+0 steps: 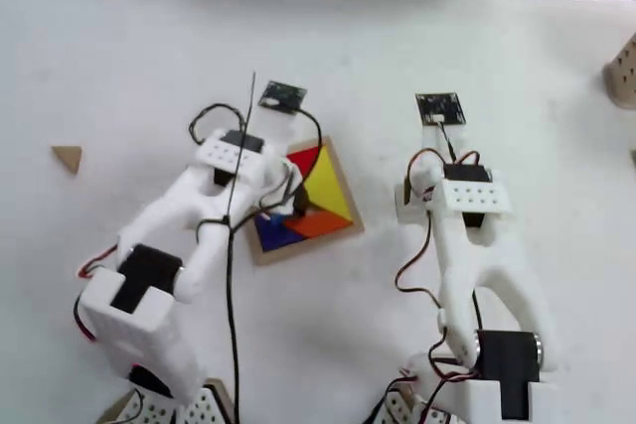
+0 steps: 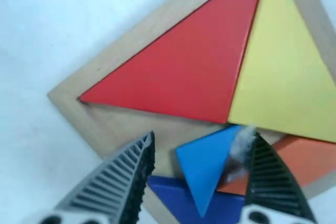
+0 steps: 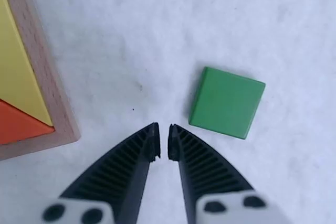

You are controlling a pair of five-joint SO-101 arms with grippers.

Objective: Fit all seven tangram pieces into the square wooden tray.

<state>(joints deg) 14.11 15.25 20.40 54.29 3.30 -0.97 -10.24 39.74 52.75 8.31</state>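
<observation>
tray (image 2: pixel 121 53) holding red triangle (image 2: pixel 184 66), yellow triangle (image 2: pixel 283 77), orange piece (image 2: pixel 310 156), green square (image 3: pixel 227 102) outside

Tray partly covered and cropped

In the high view the left arm (image 1: pixel 189 211) hides the left part of the wooden tray (image 1: pixel 345 186) and the pieces there. In the left wrist view the dark blue piece (image 2: pixel 178 203) and the orange piece (image 2: pixel 310 158) run off the picture's edge. Whether one finger (image 2: pixel 262 177) of the left tool (image 2: pixel 200 139) touches the light blue triangle (image 2: pixel 207 166) is unclear.
</observation>
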